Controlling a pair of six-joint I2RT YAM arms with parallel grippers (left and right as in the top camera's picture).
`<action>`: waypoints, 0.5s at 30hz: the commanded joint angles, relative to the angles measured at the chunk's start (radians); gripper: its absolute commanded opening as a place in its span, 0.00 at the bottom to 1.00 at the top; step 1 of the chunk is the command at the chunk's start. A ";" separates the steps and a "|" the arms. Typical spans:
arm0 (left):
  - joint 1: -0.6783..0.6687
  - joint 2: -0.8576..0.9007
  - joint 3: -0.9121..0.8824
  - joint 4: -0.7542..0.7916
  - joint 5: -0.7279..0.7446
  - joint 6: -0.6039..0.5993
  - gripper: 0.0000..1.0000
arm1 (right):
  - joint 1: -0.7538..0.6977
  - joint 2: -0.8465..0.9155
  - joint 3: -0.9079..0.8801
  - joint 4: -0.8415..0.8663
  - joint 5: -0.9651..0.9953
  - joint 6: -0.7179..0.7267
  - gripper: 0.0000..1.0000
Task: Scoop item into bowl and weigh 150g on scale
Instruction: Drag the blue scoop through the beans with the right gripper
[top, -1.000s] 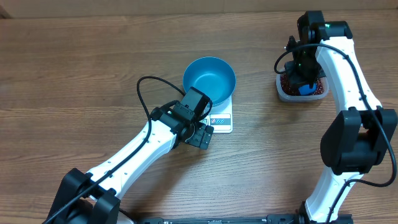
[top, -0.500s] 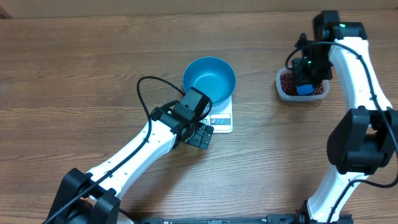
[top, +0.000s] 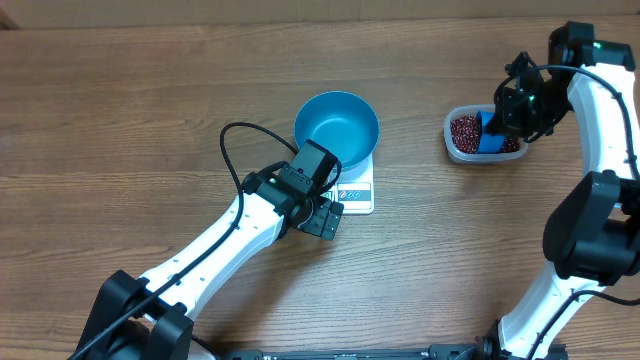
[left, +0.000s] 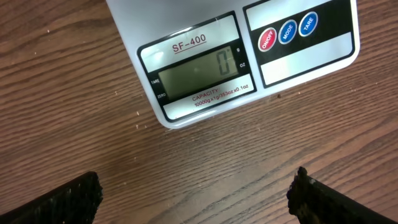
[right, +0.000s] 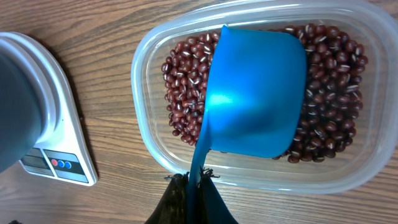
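Blue plastic fills the middle of the right wrist view: the scoop (right: 255, 99) lies over the beans (right: 183, 87) in the clear tub (right: 146, 134), and the right gripper (right: 194, 198) is closed on its thin handle (right: 200, 155). No beans show on the scoop face that we see. In the overhead view the tub stands well apart at 3 o'clock from the bowl (top: 336, 128), which sits empty on the scale (top: 358, 192); its display (left: 199, 71) reads zero. The left gripper (top: 325, 217) hangs with jaws wide apart, holding nothing, at 7 o'clock of the scale. To scoop well, I think the lip should go under the heap at a low angle, then level out before lifting, so nothing rolls off on the way to the bowl.
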 joint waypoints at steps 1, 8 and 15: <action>-0.007 -0.007 -0.005 0.003 -0.010 0.020 1.00 | -0.027 0.029 -0.014 0.020 -0.055 -0.007 0.04; -0.007 -0.007 -0.005 0.003 -0.010 0.020 1.00 | -0.055 0.029 -0.015 0.000 -0.177 -0.056 0.04; -0.007 -0.007 -0.005 0.003 -0.010 0.020 1.00 | -0.098 0.029 -0.027 -0.007 -0.184 -0.055 0.04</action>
